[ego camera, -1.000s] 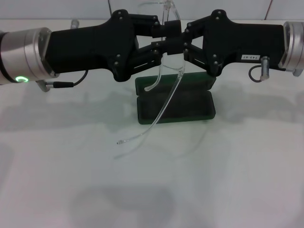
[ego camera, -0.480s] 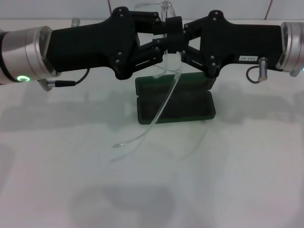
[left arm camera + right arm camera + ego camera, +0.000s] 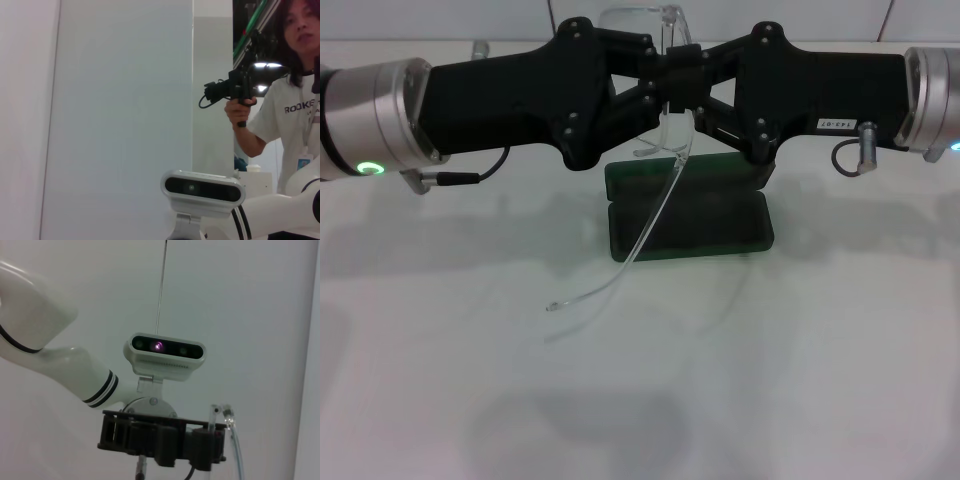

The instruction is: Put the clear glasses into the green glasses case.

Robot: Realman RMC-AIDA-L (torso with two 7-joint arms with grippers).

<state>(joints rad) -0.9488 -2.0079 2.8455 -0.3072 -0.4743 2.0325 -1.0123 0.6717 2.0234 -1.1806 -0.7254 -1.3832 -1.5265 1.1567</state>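
The right gripper (image 3: 695, 85), with the left gripper still closing, pinches the clear glasses (image 3: 660, 140) in mid-air directly above the open green glasses case (image 3: 720, 225), one long clear arm trailing downward toward the robot.

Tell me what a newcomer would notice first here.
The left claw and right claw meet tip to tip in mid-air at the centre, only the right claw gripping the clear glasses, one thin arm trailing down toward the table. Directly below lies the green glasses case, open.
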